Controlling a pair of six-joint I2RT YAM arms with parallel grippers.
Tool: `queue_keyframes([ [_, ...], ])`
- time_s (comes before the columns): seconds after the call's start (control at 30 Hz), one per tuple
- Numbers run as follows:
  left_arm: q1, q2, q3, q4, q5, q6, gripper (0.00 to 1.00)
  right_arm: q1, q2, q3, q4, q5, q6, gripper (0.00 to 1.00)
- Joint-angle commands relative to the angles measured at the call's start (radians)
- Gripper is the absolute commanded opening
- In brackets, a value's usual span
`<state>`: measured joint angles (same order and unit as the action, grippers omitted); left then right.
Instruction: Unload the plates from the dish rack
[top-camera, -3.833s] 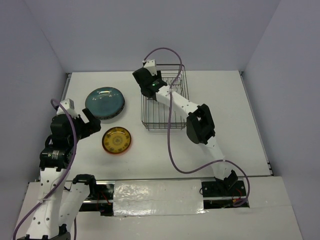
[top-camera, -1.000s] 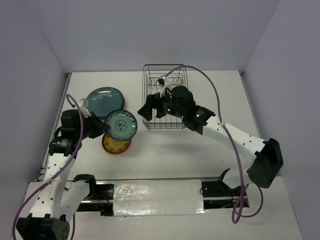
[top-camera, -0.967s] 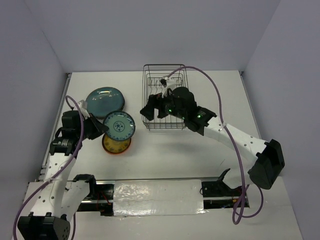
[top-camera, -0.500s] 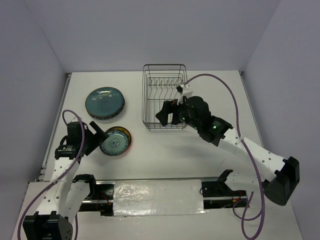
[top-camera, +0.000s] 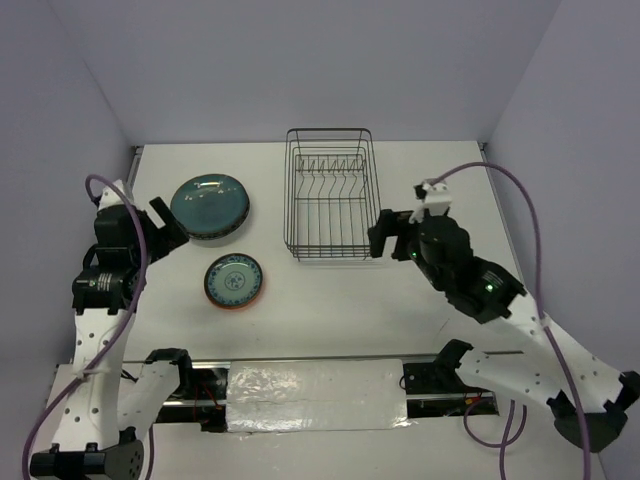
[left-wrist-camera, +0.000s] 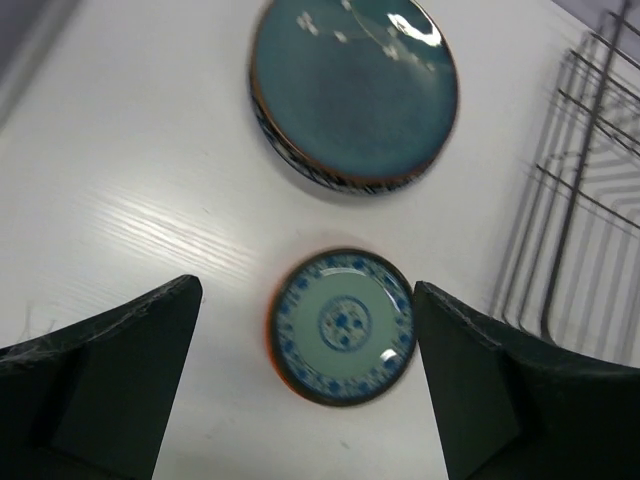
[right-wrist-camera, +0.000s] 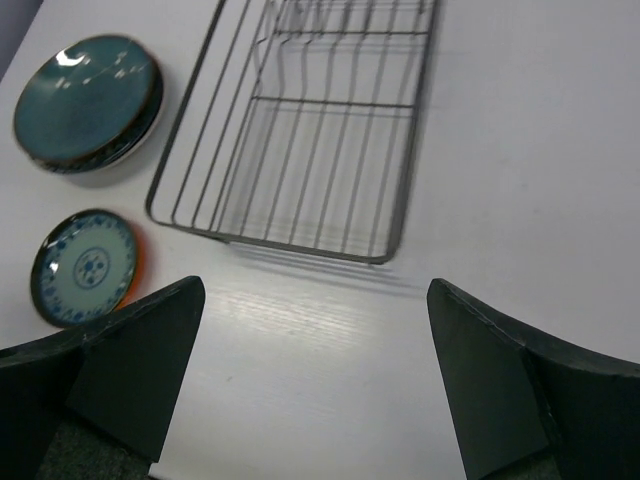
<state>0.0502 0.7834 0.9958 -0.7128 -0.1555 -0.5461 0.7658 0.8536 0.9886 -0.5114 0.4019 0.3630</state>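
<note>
The dark wire dish rack (top-camera: 328, 195) stands at the back middle with no plate in it; it also shows in the right wrist view (right-wrist-camera: 300, 130). A dark teal plate (top-camera: 209, 206) tops a stack at the left, also in the left wrist view (left-wrist-camera: 352, 90). A small plate with a teal-patterned centre (top-camera: 235, 281) lies on an orange plate in front of it, also in the left wrist view (left-wrist-camera: 342, 325) and the right wrist view (right-wrist-camera: 87, 266). My left gripper (top-camera: 160, 222) is open and empty, left of the teal plate. My right gripper (top-camera: 385, 235) is open and empty, right of the rack.
The white table (top-camera: 330, 300) is bounded by grey walls at the back and sides. The rail with the arm bases (top-camera: 320, 385) runs along the near edge.
My left gripper has let go of the patterned plate onto the orange plate and pulled back to the left. My right arm has drawn back from the rack to the right.
</note>
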Motion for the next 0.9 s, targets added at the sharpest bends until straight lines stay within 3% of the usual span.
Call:
queue_keyframes([
  [0.0, -0.016, 0.046, 0.073, -0.037, -0.241, 0.103, 1.00, 0.004, -0.117, 0.054, -0.195, 0.228, 0.008, 1.00],
  [0.23, -0.024, -0.108, -0.106, 0.217, -0.141, 0.228, 1.00, 0.003, -0.266, 0.131, -0.432, 0.406, 0.031, 1.00],
  [0.37, -0.023, -0.206, -0.146, 0.223, -0.136, 0.233, 1.00, 0.004, -0.350, 0.147, -0.515, 0.449, 0.062, 1.00],
  [0.57, -0.071, -0.219, -0.151, 0.199, -0.142, 0.218, 0.99, 0.003, -0.487, 0.125, -0.524, 0.466, 0.074, 1.00],
  [0.87, -0.079, -0.225, -0.149, 0.188, -0.174, 0.198, 0.99, 0.003, -0.478, 0.105, -0.492, 0.436, 0.065, 1.00],
])
